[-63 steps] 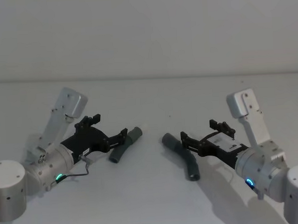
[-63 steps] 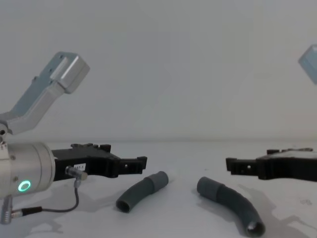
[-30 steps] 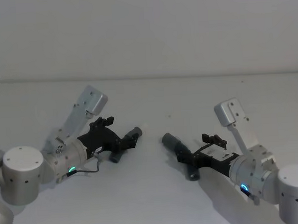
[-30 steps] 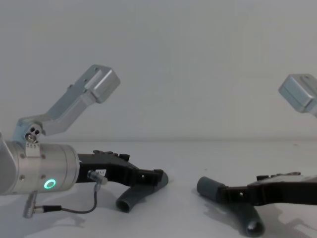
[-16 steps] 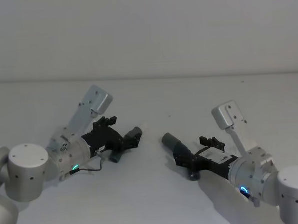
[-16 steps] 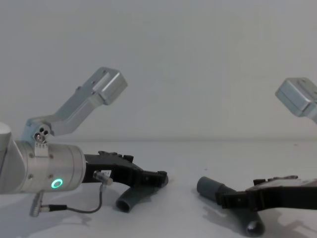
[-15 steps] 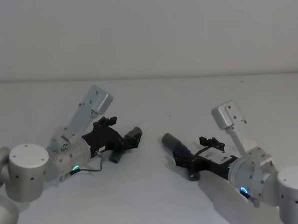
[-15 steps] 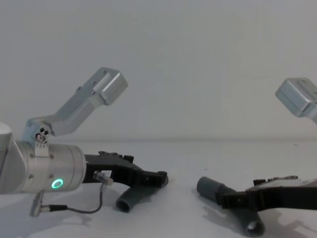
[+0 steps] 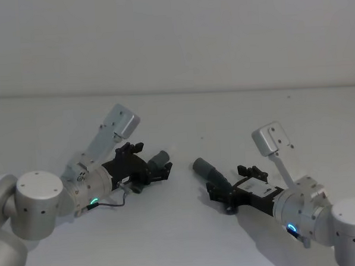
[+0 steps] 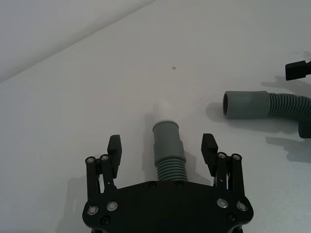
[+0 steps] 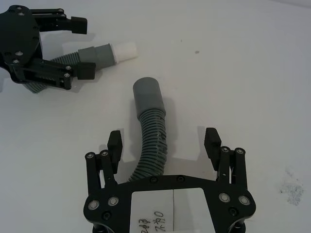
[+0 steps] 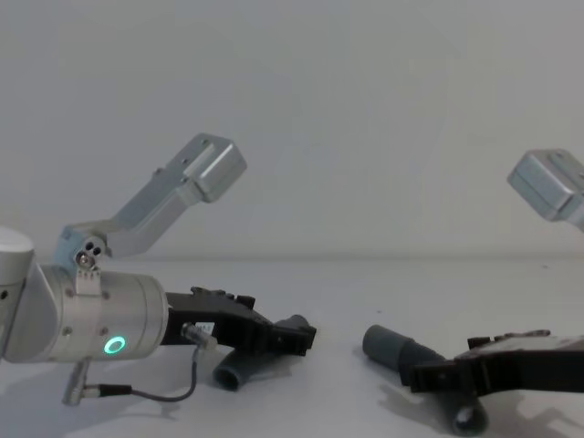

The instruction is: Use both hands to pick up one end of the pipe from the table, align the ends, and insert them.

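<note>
Straddling shorter piece (image 10: 168, 158) with left gripper (image 10: 162, 142), jaws wide; same on longer piece (image 11: 148, 104) with right gripper (image 11: 164, 138); seemingly not touching.

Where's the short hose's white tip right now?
In the left wrist view, the white tip lies on the table, near the centre, just ahead of the open left end effector, apart from the longer piece's open cuff to its right.

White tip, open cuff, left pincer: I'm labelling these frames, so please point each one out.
white tip (image 10: 164, 109), left wrist view, middle of the tip's side.
open cuff (image 11: 147, 93), right wrist view, smooth side of the cuff.
left pincer (image 10: 162, 142), left wrist view, midway between its fingertips.
</note>
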